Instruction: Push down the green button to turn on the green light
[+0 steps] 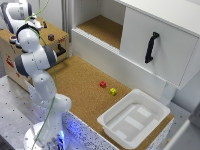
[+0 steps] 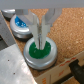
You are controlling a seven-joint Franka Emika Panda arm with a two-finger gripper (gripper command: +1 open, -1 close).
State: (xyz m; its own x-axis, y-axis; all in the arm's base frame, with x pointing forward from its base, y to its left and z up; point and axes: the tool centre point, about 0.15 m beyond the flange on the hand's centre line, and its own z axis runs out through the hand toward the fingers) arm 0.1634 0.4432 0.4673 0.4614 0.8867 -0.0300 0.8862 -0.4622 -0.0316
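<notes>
Exterior view looking down from high, far back, taking in arm [image 1: 37,75], cork tabletop [image 1: 82,82], cabinet [image 1: 150,40]. Wrist view sitting very near, facing straight down past hand [image 2: 39,31] onto green button [image 2: 39,51]. Both sharing box top [image 1: 35,37] at exterior view's left.

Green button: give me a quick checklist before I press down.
1. Gripper over the green button: ok.
2. Fingers close together for a press: ok.
3. Blue button lies off to the side of the gripper: ok.
4. Contact with the green cap: cannot tell.
5. Green light on: cannot tell, no lamp visible.
6. Red button position: on the box top, out of the wrist view.
</notes>
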